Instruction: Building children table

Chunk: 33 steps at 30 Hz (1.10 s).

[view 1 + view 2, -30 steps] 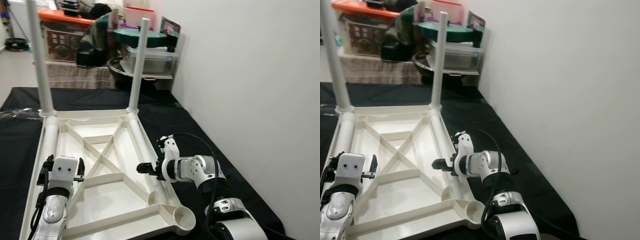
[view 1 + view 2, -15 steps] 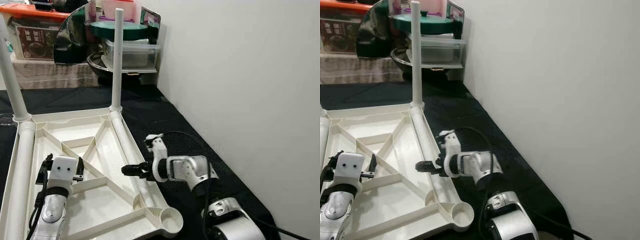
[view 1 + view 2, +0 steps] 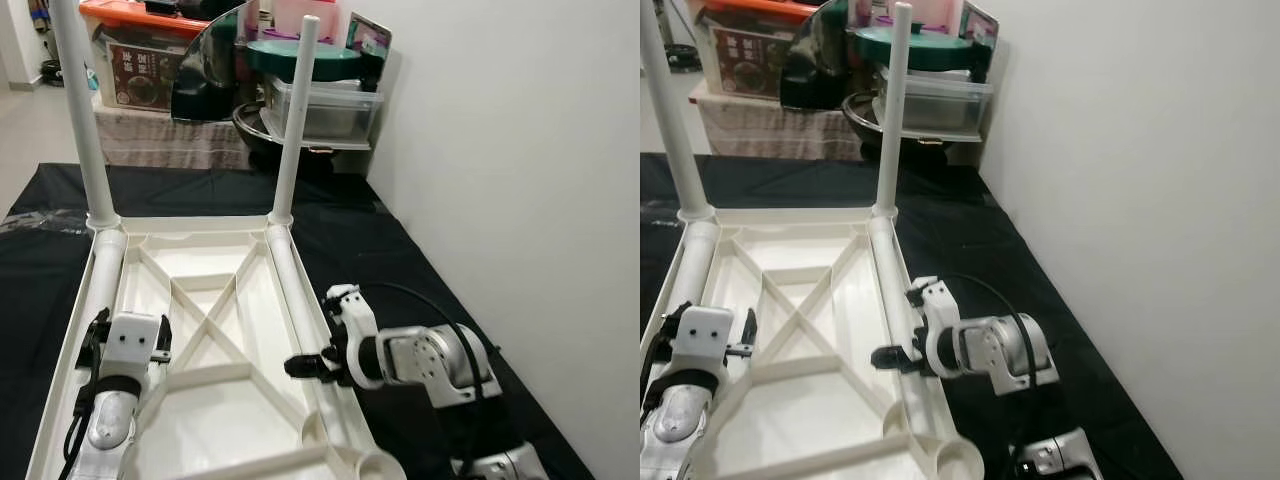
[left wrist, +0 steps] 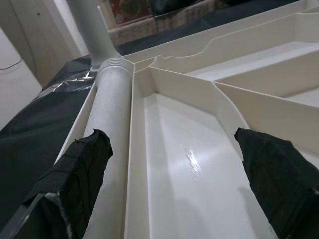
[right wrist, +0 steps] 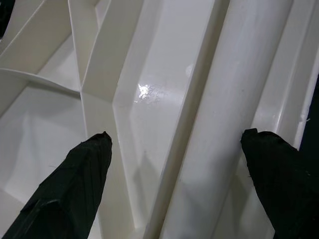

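Observation:
A white plastic table top (image 3: pixel 215 380) lies upside down on a black cloth. Two white legs (image 3: pixel 293 120) stand upright in its far corners. A white tube (image 3: pixel 300 310) lies along its right rail and another (image 4: pixel 112 124) along its left rail. My right gripper (image 3: pixel 300 366) hangs open low over the right rail, and its fingers (image 5: pixel 75 189) straddle the tube (image 5: pixel 234 124) without touching it. Over the left side my left gripper (image 4: pixel 169 133) is open, one finger (image 4: pixel 75 184) close beside the left tube. An open round socket (image 3: pixel 385 465) sits at the near right corner.
A white wall (image 3: pixel 520 150) runs close along the right of the black cloth (image 3: pixel 400 260). At the back stand an orange-lidded box (image 3: pixel 140 60), a clear tub (image 3: pixel 325 105) and a green lid. Crumpled clear plastic (image 3: pixel 40 222) lies at the far left.
The whole view swung right and then back left, so the camera moved. Both grippers stay open over the same parts of the table top.

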Motion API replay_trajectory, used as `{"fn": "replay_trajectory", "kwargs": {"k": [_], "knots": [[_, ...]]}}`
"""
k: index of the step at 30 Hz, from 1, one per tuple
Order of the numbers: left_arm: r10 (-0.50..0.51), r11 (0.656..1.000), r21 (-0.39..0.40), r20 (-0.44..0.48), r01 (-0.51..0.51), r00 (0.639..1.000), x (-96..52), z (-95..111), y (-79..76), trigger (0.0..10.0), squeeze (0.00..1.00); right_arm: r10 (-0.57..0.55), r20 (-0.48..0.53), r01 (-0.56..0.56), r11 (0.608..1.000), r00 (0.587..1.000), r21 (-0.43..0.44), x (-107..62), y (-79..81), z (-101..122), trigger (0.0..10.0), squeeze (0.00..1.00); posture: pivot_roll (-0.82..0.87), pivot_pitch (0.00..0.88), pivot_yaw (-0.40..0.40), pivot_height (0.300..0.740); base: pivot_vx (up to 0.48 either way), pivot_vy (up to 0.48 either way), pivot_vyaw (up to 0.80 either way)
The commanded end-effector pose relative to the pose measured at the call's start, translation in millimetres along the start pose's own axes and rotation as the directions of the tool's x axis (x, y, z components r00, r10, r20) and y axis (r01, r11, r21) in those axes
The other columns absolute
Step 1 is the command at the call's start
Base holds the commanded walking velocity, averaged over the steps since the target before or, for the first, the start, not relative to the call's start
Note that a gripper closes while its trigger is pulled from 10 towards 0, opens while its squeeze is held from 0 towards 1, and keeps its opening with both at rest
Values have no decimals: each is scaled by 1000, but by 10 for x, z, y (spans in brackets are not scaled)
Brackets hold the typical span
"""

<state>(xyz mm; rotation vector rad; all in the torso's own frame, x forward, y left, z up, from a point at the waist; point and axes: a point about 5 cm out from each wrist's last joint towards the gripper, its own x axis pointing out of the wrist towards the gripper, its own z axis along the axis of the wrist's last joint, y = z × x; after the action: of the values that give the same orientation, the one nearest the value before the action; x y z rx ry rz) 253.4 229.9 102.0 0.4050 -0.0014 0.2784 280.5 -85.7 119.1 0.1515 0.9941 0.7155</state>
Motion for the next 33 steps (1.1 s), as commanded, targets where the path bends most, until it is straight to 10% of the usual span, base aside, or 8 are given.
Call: {"fn": "replay_trajectory", "kwargs": {"k": [1, 22, 33], "knots": [[-27, 1000, 3, -36, 28, 999, -15, -66, -77, 10000, 0, -71, -273, 116, 982, 959, 152, 55, -261, -539, 10000, 0, -34, 0, -183, 740, 0, 0, 0], [-20, 1000, -3, -42, 20, 999, -25, -84, -103, 10000, 0, -100, -256, 117, 992, 962, 51, -291, -300, -708, 10000, 0, -43, 0, -187, 740, 0, 0, 0], [-22, 1000, 3, -26, 22, 999, 30, -50, -83, 10000, 0, -91, -266, 140, 975, 960, 174, -81, -298, -668, 10000, 0, -11, 0, -182, 740, 0, 0, 0]]}}
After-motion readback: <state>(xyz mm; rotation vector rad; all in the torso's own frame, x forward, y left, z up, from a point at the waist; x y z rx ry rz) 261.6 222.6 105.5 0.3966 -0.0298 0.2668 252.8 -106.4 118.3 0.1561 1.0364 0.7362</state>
